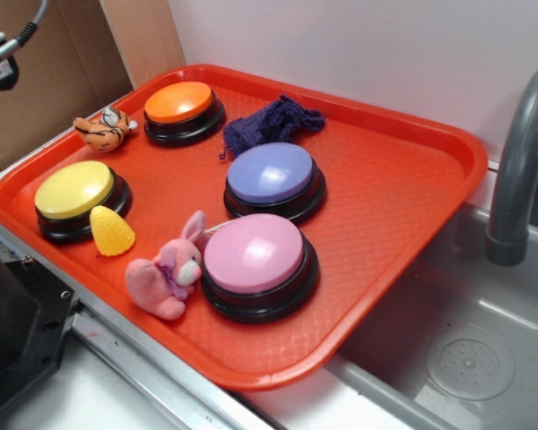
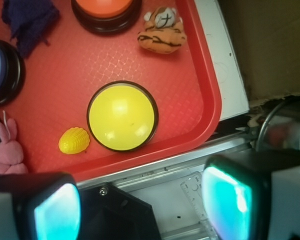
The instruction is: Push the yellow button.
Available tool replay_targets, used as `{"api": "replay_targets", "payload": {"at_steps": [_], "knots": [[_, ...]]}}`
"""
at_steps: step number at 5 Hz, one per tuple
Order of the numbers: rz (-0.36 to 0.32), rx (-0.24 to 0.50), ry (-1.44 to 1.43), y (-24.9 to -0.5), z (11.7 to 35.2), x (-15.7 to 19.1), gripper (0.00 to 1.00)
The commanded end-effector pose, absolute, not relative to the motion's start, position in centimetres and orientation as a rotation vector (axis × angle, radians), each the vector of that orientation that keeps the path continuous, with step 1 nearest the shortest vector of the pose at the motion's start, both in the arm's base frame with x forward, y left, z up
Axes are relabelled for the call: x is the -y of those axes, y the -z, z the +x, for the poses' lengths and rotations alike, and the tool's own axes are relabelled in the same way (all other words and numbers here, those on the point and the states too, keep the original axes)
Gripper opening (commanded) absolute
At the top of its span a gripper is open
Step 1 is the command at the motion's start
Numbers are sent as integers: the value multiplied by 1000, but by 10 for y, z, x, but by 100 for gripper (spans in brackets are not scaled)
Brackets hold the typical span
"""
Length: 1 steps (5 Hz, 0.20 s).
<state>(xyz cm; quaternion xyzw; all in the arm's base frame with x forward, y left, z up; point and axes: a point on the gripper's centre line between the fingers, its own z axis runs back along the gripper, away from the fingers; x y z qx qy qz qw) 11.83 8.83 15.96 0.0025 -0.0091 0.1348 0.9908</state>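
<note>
Your yellow button (image 1: 74, 190) sits at the near-left corner of the red tray (image 1: 403, 215), its glossy cap on a black base, untouched and well clear of the arm. A small yellow ridged cone (image 1: 113, 231) lies just beside it, at the side nearer the pink rabbit toy (image 1: 169, 273), which leans against the pink button (image 1: 255, 255). Behind that stands the purple button (image 1: 273, 175), and at the far-left corner the orange button (image 1: 179, 105), with a dark blue knitted cloth (image 1: 271, 123) bunched between the orange and purple ones. A little tiger toy (image 1: 106, 128) lies by the tray's left rim, between the orange and yellow buttons. In your wrist view the yellow button fills the middle of the frame, seen from straight above, with the gripper (image 2: 140, 212) hanging beyond the tray's edge over the metal strip of the surface (image 2: 160, 167); its two fingers (image 2: 55, 210) show at the bottom corners, set wide apart, so the jaws stand open and hold nothing. In the exterior view only a dark part of the rig shows at the top-left corner. The tray overhangs a grey sink (image 1: 466, 349), whose curved faucet (image 1: 520, 170) rises at the right.
</note>
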Motion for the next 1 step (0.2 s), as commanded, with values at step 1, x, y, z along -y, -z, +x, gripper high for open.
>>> {"api": "replay_targets", "payload": {"at_steps": [1], "knots": [[30, 27, -262, -172, 122, -93, 100]]}}
